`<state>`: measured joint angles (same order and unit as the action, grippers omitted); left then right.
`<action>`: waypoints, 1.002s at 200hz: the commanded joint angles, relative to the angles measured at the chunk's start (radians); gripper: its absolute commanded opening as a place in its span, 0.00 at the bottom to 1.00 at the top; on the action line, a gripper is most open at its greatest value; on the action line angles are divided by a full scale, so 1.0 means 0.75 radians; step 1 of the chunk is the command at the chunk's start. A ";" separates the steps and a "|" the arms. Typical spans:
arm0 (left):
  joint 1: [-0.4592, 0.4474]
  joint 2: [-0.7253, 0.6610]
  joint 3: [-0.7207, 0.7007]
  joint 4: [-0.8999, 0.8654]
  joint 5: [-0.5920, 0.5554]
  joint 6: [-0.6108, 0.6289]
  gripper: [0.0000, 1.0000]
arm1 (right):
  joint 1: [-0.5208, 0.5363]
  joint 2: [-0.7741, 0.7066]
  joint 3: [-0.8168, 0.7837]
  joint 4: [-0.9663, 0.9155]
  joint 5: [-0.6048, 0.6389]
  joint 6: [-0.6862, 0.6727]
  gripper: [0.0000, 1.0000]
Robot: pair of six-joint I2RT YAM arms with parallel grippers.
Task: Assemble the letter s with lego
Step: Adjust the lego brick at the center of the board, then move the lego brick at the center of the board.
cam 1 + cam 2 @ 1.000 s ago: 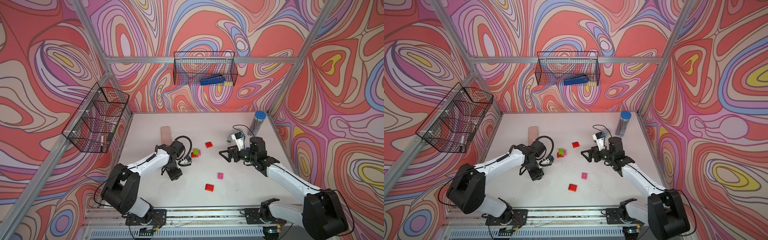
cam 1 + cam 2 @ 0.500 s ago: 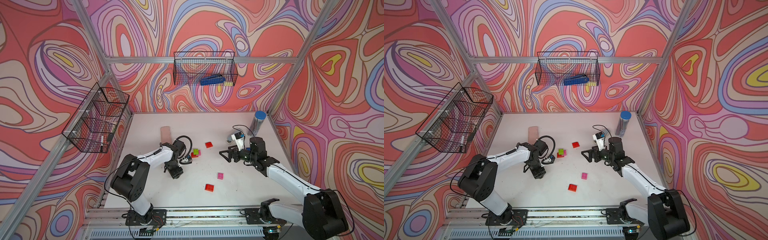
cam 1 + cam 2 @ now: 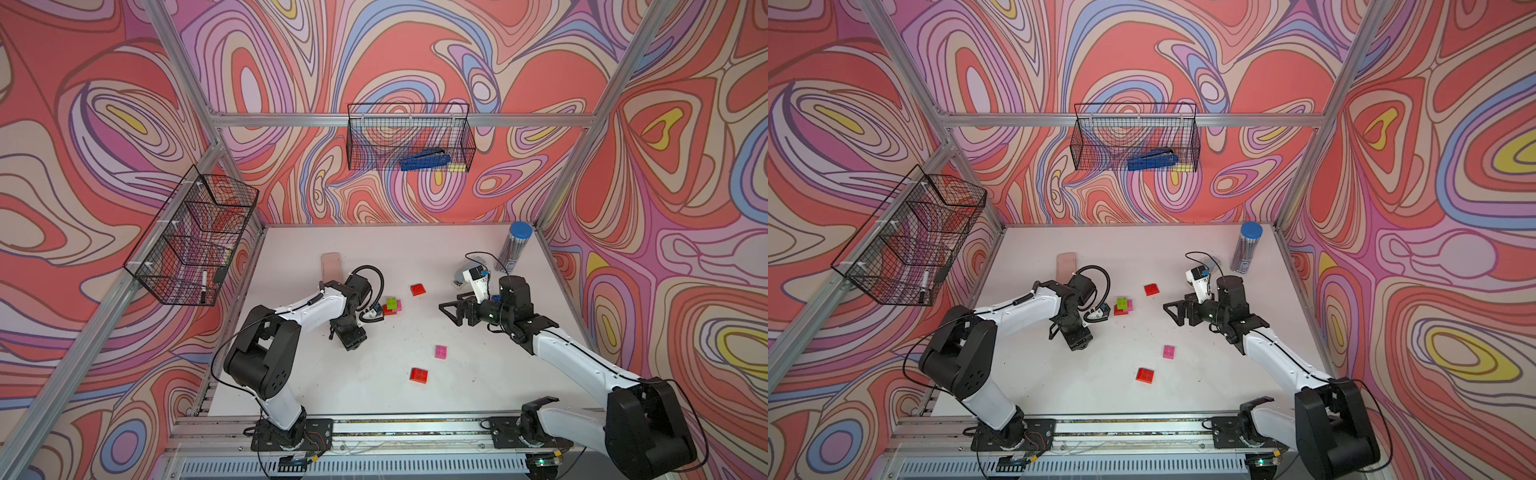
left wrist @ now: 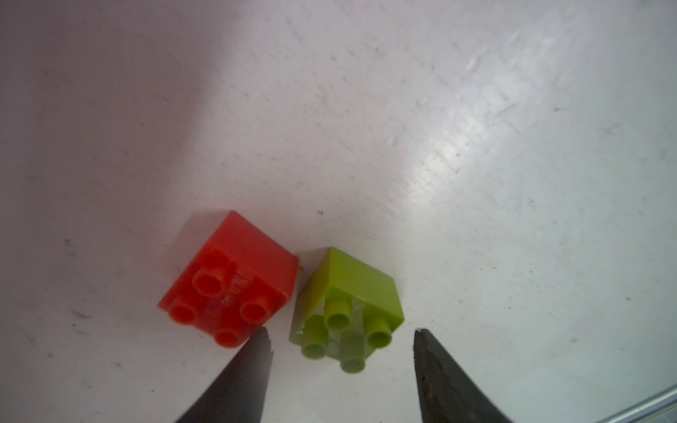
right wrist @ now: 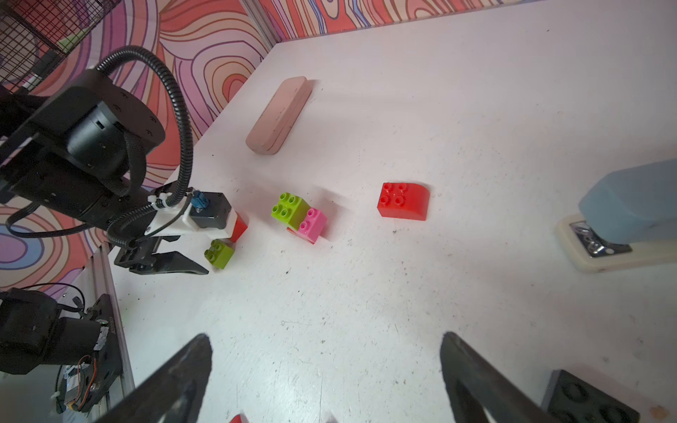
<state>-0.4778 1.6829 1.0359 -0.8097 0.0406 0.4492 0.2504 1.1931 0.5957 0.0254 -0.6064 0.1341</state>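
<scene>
Lego lime green brick: I am watching it sitting on the white table right at my left fingertips. Its studs are facing the wrist camera, and it is lying partly inside the gap between the two fingers.
Left gripper: I am holding it about half open, straddling that brick. A sliver of table is showing on either side, so the fingers are gripping nothing.
Red brick: it is lying just beside the lime green brick, off the outer side of one left finger, with the two bricks nearly touching at a corner.
Stack: a little beyond the left gripper's tips, a second lime green piece is sitting on a red one, with a pink piece pressing against its side.
Curved red brick: it is resting alone past the stack, roughly straight ahead of my right gripper.
Right gripper: I am holding it wide open over the table, with nothing sitting between the fingers.
Loose pink brick and loose red brick: in both top views they are lying apart from each other, on the base side of both grippers, between the two arms.
Black brick: it is showing close behind one right finger.
Stapler: it is sitting off to one side of the right gripper.
Pink case: it is lying far beyond the stack, near the wall.
</scene>
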 commanded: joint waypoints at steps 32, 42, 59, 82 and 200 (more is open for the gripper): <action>0.006 0.028 0.047 -0.018 0.075 0.057 0.62 | 0.007 -0.023 -0.021 0.023 0.012 -0.017 0.98; 0.000 0.018 0.043 -0.017 0.091 0.066 0.61 | 0.008 -0.024 -0.021 0.021 0.012 -0.017 0.98; -0.006 0.004 0.038 -0.010 0.110 0.076 0.60 | 0.008 -0.024 -0.017 0.017 0.012 -0.017 0.98; -0.010 0.013 0.040 -0.017 0.123 0.079 0.57 | 0.008 -0.028 -0.016 0.016 0.011 -0.017 0.98; -0.047 0.033 0.033 -0.070 0.127 0.066 0.49 | 0.008 -0.055 -0.032 0.005 0.016 -0.023 0.98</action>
<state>-0.5034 1.7039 1.0550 -0.8181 0.1158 0.4938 0.2504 1.1690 0.5884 0.0303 -0.5999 0.1314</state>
